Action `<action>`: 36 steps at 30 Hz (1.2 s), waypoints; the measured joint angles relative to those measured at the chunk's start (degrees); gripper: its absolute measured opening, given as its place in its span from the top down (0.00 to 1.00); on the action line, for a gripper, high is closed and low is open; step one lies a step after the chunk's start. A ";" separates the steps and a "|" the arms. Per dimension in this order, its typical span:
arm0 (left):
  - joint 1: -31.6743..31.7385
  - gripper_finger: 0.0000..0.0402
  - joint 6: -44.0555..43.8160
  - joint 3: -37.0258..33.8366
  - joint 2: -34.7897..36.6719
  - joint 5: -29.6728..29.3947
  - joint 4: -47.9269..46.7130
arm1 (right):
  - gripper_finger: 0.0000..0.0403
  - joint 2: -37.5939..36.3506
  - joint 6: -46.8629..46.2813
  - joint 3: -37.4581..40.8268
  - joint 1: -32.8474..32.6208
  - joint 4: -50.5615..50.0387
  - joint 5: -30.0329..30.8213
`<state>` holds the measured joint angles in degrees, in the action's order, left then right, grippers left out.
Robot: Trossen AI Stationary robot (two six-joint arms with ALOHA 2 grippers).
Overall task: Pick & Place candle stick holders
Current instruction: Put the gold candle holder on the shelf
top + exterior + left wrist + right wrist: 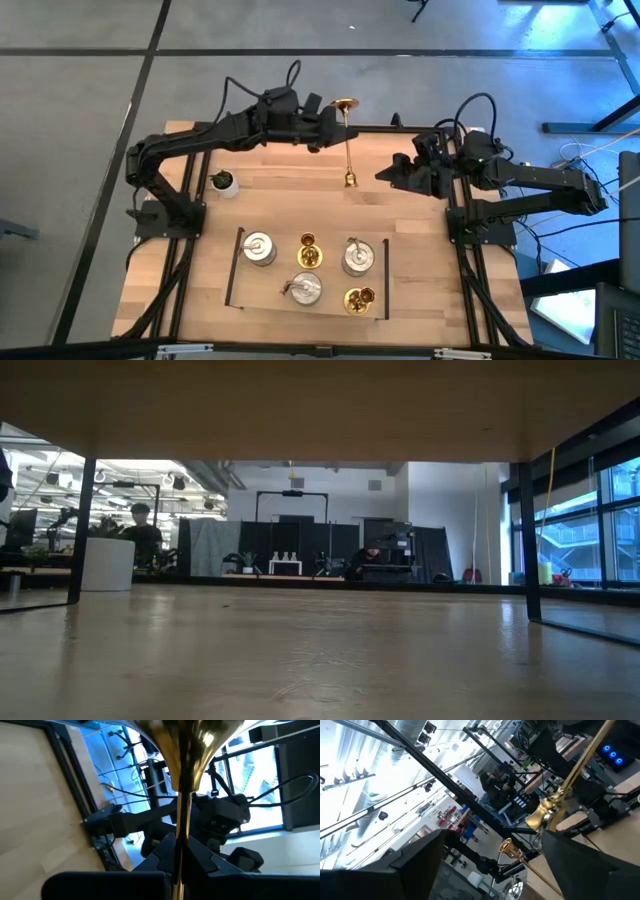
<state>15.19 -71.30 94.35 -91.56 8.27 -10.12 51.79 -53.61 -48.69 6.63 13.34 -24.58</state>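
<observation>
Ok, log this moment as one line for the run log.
left gripper: shut on gold holder, held above table | right gripper: jaws open, empty, beside it | tray: five holders

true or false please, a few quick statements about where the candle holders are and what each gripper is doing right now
1. The left gripper is shut on the tall gold candle holder. True.
2. The right gripper is also clamped on that holder. False: it is open and apart from the holder, holding nothing.
3. Three silver candle holders stand on the table in the near part. True.
4. Only one small gold holder is among them. False: there are two.
5. The small potted plant sits by the right arm. False: it is near the left arm's base.
</observation>
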 joint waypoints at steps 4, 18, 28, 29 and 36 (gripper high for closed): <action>-1.09 0.98 -0.94 0.00 -1.66 0.02 2.31 | 0.16 0.00 -0.25 0.00 0.00 -0.02 -0.76; -4.65 0.98 -5.54 -0.04 -6.28 -0.81 13.14 | 0.16 3.19 -1.65 0.07 0.88 -2.94 -0.91; -6.68 0.98 -5.51 -0.04 -6.28 -3.44 13.16 | 0.16 5.56 -1.27 0.07 1.33 3.17 1.93; -6.87 0.98 -5.46 -0.04 -6.28 -3.54 13.17 | 0.16 5.64 -1.48 0.07 1.53 3.39 1.93; -7.29 0.98 -4.68 -0.04 -6.28 -4.27 13.12 | 0.16 5.68 -2.57 0.05 2.87 5.74 2.45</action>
<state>7.90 -75.99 94.30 -97.84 4.00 2.99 57.47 -56.18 -48.64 9.50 19.08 -22.13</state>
